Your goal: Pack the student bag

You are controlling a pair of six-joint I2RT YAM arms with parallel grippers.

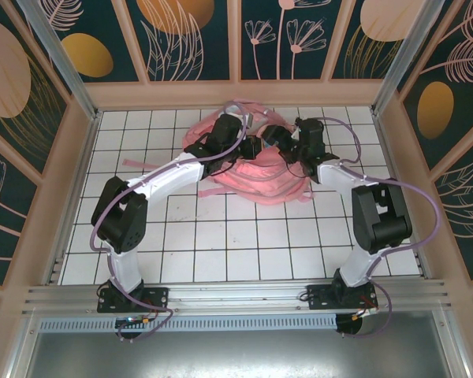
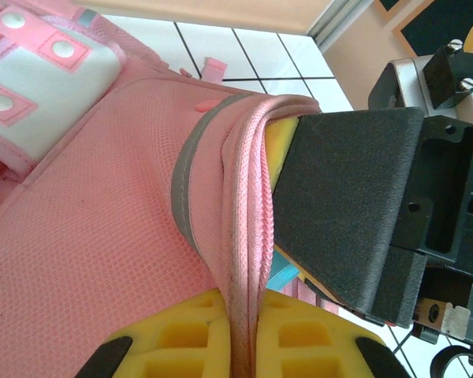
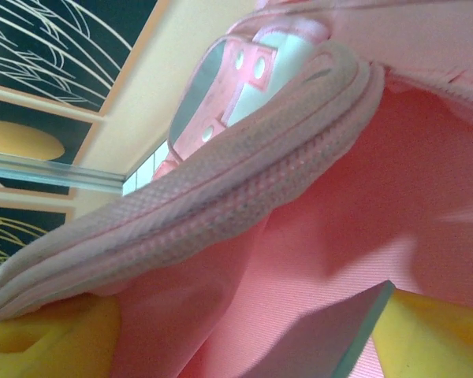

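The student bag (image 1: 256,177) lies at the back middle of the table, a soft pink backpack with a grey strip (image 2: 185,177) and a white patch (image 2: 39,75). My left gripper (image 2: 248,339) is shut on the bag's zip edge (image 2: 248,205), holding the rim up, and it sits over the bag's top (image 1: 251,147). My right gripper (image 1: 274,140) reaches into the mouth of the bag. Its yellow fingers (image 3: 47,339) stand wide apart inside the pink lining (image 3: 355,205). A flat slab with a teal edge (image 3: 339,339) lies between them, close to the right-hand finger.
The right arm's black wrist (image 2: 355,197) sits close against the held rim. A pink strap (image 1: 138,164) trails left of the bag. The white tiled table (image 1: 221,236) is walled by wooden panels (image 1: 236,93) at the back and sides.
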